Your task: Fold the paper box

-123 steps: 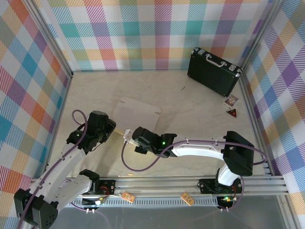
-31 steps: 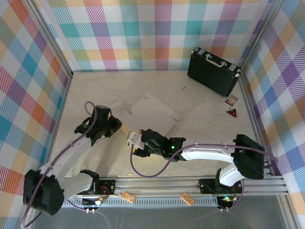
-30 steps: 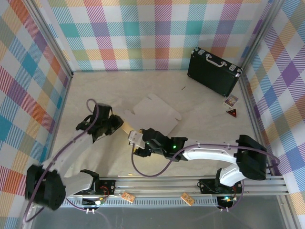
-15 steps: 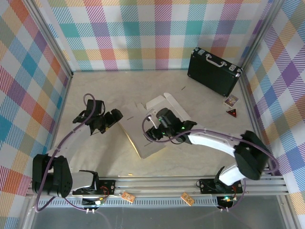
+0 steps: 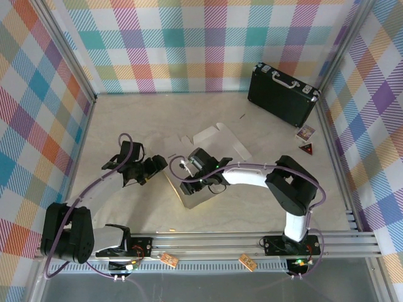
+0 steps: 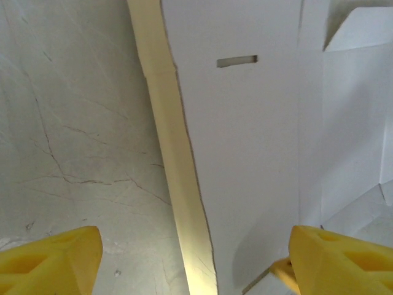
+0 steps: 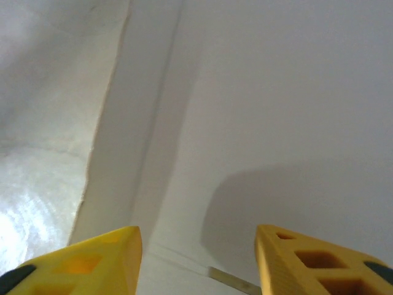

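Table (image 5: 257, 199): the paper box (image 5: 195, 192) lies white side up near the middle, toward the near edge. It has turned since four seconds ago, and one far flap is now raised. My right gripper (image 5: 187, 168) has come over its panel, fingers apart, gripping nothing. My left gripper (image 5: 158, 165) sits just beside its left edge, fingers spread, empty.

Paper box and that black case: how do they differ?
The box is thin white card, lying mostly flat mid-table; the case is thick, black, standing on edge at the far right. The case has a metal handle; the box has flaps and a slot.
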Controlling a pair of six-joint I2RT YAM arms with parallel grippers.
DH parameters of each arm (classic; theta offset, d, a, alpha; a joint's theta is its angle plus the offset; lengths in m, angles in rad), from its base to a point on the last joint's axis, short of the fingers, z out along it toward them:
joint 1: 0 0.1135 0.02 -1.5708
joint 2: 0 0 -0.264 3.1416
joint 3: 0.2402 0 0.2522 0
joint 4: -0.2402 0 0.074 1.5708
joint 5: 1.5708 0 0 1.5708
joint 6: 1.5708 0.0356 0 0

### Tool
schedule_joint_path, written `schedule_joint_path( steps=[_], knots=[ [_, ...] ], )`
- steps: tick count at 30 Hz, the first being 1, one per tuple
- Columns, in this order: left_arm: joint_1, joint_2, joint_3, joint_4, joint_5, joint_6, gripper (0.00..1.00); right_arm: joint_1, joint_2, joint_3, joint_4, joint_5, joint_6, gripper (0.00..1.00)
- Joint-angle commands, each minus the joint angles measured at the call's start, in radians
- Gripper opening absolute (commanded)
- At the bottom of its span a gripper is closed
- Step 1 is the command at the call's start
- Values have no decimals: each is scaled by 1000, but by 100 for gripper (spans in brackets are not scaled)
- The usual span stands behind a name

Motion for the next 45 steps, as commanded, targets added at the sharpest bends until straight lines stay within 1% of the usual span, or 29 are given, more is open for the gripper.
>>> schedule_joint_path(
  steps=[1,2,3,5,7,9,10,12,15,16,18,21,24,27,28,30,32,33,35,37,38,41,43,45],
  knots=[
    [-18,51,-23,41,18,-12,72,32,47,35,51,-117,5,40],
    [-25,66,-22,41,19,-11,69,41,54,35,66,-135,-2,36],
    [-30,76,-22,75,19,-10,67,52,56,32,82,-138,-6,33],
    [-44,98,-22,79,13,-7,59,67,58,28,107,-153,-20,28],
    [-48,114,-23,75,10,1,51,79,56,24,120,-163,-34,28],
    [-50,130,-12,58,1,12,46,89,47,13,140,-169,-44,28],
    [-51,138,-6,58,-5,17,41,89,41,4,151,-175,-48,28],
    [-52,153,2,18,-8,24,31,91,14,-18,167,-169,-51,31],
    [-56,188,21,-7,-13,38,3,85,-70,-62,163,-101,-73,47],
    [-58,201,32,-23,-16,44,0,75,-113,-79,155,-63,-70,51],
    [-61,212,39,-36,-17,51,0,42,-186,-115,133,-10,-52,56],
    [-78,214,41,-34,3,64,0,-12,-289,-157,43,44,-69,59],
    [-99,231,69,-63,-17,104,0,-24,-376,-202,-77,77,-219,63],
    [-114,249,83,-49,-10,127,0,-21,-454,-273,-173,-11,-471,65],
    [-116,253,89,-46,-11,138,0,-15,-474,-307,-155,-7,-526,66],
    [-118,256,102,-56,-36,169,0,9,-489,-338,-132,21,-610,68],
    [-118,261,110,-71,-71,199,0,11,-499,-362,-132,-11,-713,68],
    [-118,263,116,-82,-99,213,0,11,-509,-378,-148,-30,-796,69],
    [-118,269,130,-95,-135,236,0,11,-526,-403,-166,-15,-890,70],
    [-118,280,158,-108,-145,257,0,11,-540,-422,-168,15,-925,73],
    [-119,290,175,-121,-148,266,0,10,-543,-428,-168,15,-929,73],
    [-120,321,211,-124,-109,292,0,13,-539,-451,-155,-13,-966,75],
    [-120,346,219,-114,-95,300,0,16,-513,-468,-117,25,-984,78],
    [-120,370,221,-109,-95,302,0,22,-483,-476,-84,68,-1000,78]
  ],
)
